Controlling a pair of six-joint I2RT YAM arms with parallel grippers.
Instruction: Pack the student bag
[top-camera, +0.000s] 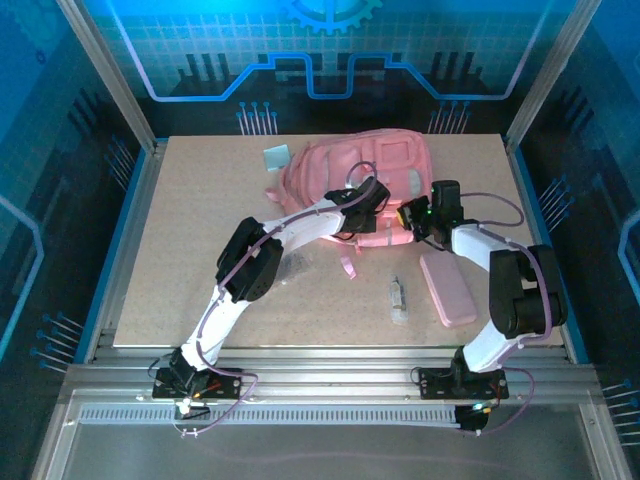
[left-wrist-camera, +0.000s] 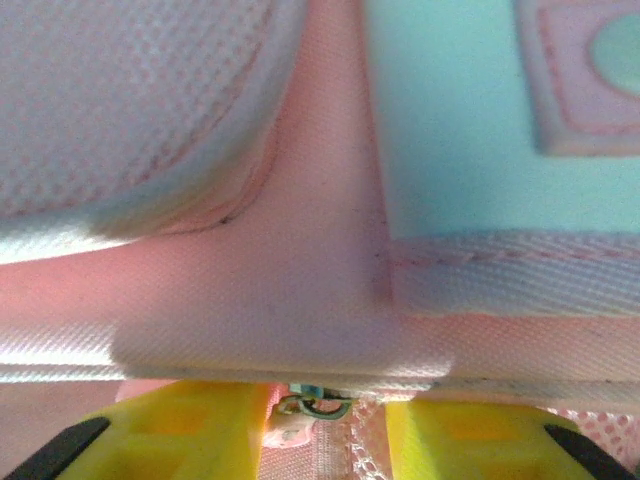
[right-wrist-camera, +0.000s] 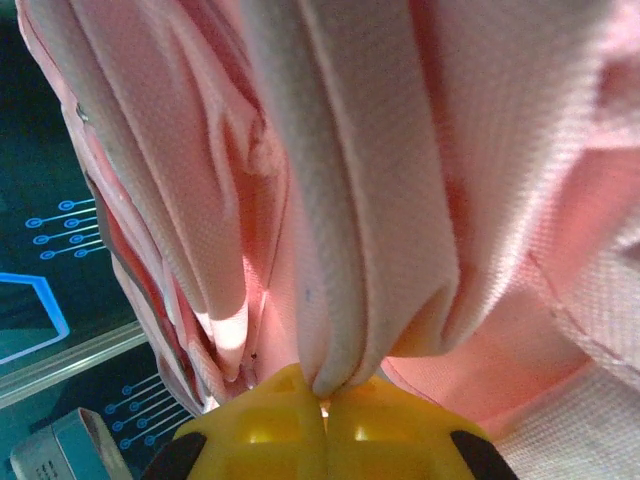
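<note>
The student bag (top-camera: 345, 165), a soft pink backpack with a whitish front patch (left-wrist-camera: 450, 120), lies at the back middle of the table. My left gripper (top-camera: 372, 197) rests on its near side. Its yellow fingers (left-wrist-camera: 190, 425) stand apart, open, either side of a small metal zipper pull (left-wrist-camera: 315, 407) under a pink fabric edge (left-wrist-camera: 300, 300). The pull lies close to the left finger and clear of the right one. My right gripper (top-camera: 412, 215) is at the bag's near right corner, shut (right-wrist-camera: 322, 395) on a pinched fold of the bag's pale pink fabric (right-wrist-camera: 360, 200).
A flat pink pencil case (top-camera: 447, 288) lies at the front right, beside my right arm. A small clear item (top-camera: 398, 298) and a small pink piece (top-camera: 348, 267) lie in the middle front. A pale blue square (top-camera: 276, 157) sits left of the bag.
</note>
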